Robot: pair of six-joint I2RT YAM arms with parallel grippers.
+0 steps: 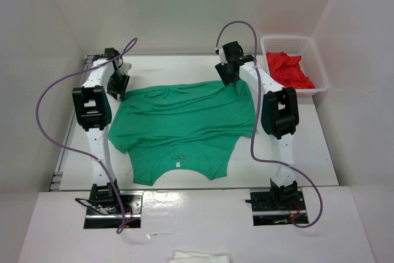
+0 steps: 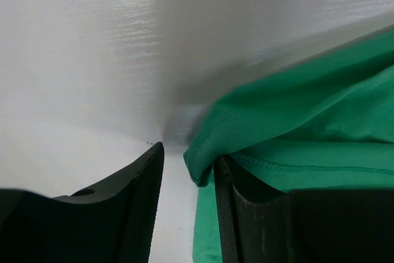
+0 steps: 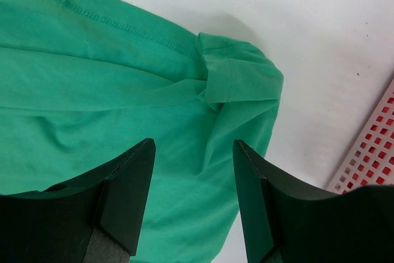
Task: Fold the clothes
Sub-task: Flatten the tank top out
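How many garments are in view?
2. The green sleeveless top lies spread across the table; the red garment sits bunched in the white basket at the far right. Others may be hidden beneath it.

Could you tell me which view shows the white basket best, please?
Top external: the whole white plastic lattice basket shows, red garment inside. Right wrist catches only its edge; left wrist shows nothing of it.

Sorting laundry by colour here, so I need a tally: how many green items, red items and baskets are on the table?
Emerald-green sleeveless top: 1
Red crumpled fabric heap: 1 (how many pieces it holds cannot be told)
White plastic lattice basket: 1
Total: 3
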